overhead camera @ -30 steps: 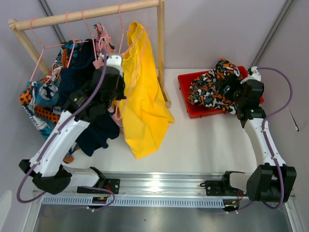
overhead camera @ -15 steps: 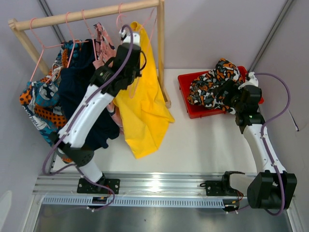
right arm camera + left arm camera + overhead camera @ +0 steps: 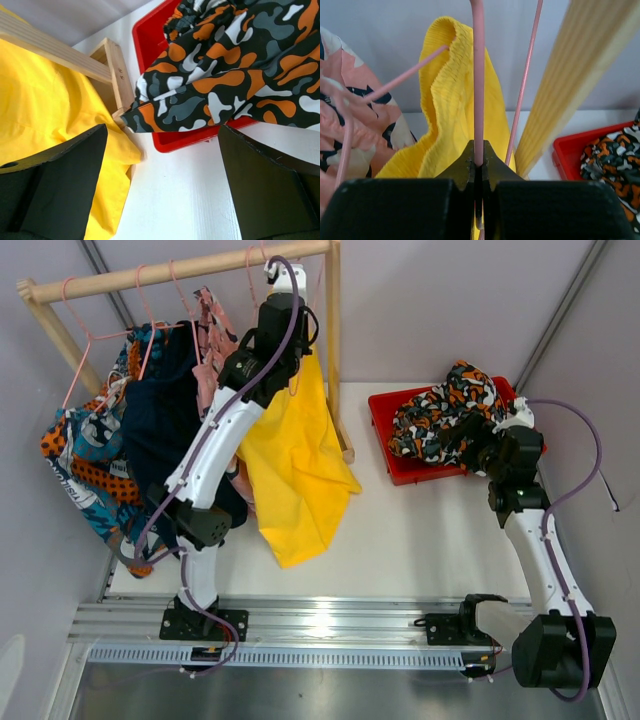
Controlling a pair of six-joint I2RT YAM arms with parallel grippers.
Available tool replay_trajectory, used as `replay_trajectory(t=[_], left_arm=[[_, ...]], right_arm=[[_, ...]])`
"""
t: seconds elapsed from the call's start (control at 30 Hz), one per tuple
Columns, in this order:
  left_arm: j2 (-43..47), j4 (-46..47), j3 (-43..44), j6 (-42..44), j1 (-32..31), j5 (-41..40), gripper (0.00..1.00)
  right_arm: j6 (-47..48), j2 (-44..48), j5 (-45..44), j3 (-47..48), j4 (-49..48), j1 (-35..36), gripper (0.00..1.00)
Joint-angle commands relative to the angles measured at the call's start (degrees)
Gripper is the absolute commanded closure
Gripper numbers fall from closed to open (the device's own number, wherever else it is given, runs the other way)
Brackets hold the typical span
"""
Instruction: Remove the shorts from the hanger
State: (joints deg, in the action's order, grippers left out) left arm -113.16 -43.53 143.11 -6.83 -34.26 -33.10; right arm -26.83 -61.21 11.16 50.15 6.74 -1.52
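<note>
The left gripper (image 3: 478, 161) is pinching the pink hanger (image 3: 478, 75) with its jaws closed, and the yellow shorts (image 3: 295, 455) are hanging just below it, upper middle of the top view. The right gripper (image 3: 162, 170) is standing wide open and holding nothing, near the orange-black shorts (image 3: 445, 415) that are lying in the red bin (image 3: 383, 405) on the white table (image 3: 420, 530).

The top camera looks down from behind the arm bases over the whole worktop (image 3: 420, 530). The left wrist camera faces closely past the left hand (image 3: 478, 161) at the pink hanger (image 3: 479, 75). The right wrist camera skims low. All three share the yellow shorts (image 3: 295, 460) and red bin (image 3: 405, 472).
</note>
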Motion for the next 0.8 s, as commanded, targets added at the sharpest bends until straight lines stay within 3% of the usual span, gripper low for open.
replay_trajectory(t=[0.0,0.2,0.47,0.77], left_arm=[[-1.70,8.63,3.40,0.77,3.58,3.74,0.96],[-4.78,12.06,4.64,-2.83,8.42,12.70,0.92],[-7.16,11.98,3.94,-4.16,8.51,22.81,0.80],[-4.71,8.55,1.39,-4.68,7.98,24.84,0.69]], right_arm=[[-0.68,3.55,1.50,-0.58,-0.76,0.73,0.01],[-1.03,5.57,0.53,-1.99,0.11,3.27,0.01],[-1.82,5.84,-1.40,-3.04,-0.68,5.47,0.01],[-1.82,5.93,-3.25,-3.66,-0.59,8.20,0.01]])
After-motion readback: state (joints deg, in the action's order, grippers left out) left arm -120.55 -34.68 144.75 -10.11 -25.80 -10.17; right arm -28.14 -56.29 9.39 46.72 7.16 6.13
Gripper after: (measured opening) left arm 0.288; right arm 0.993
